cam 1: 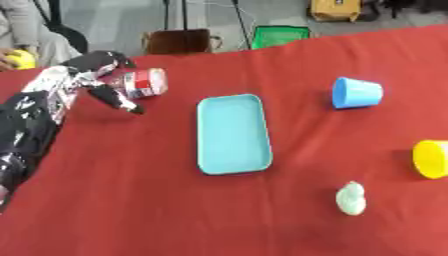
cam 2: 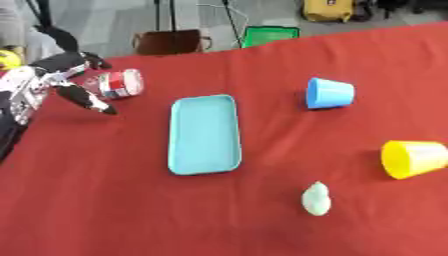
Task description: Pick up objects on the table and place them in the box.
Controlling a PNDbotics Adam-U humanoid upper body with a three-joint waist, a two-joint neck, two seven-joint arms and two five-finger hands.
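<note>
A red and white can [cam 1: 144, 83] lies on its side at the far left of the red table [cam 1: 131, 200]. My left hand [cam 1: 83, 80] reaches in from the left, open, with fingers above and the thumb [cam 1: 118, 100] below the can's near end; whether they touch it I cannot tell. A shallow light blue box [cam 1: 232, 134] lies in the middle. A blue cup [cam 1: 356, 92] lies on its side at the right. A yellow cup [cam 2: 416, 158] lies at the right edge. A small pale green object [cam 1: 351, 198] sits at the front right. My right hand does not show.
Beyond the table's far edge stand a brown seat [cam 1: 181, 41], a green crate [cam 1: 280, 36] and a yellow case [cam 1: 334, 9]. A yellow thing [cam 1: 17, 59] shows at the far left beside a seated person.
</note>
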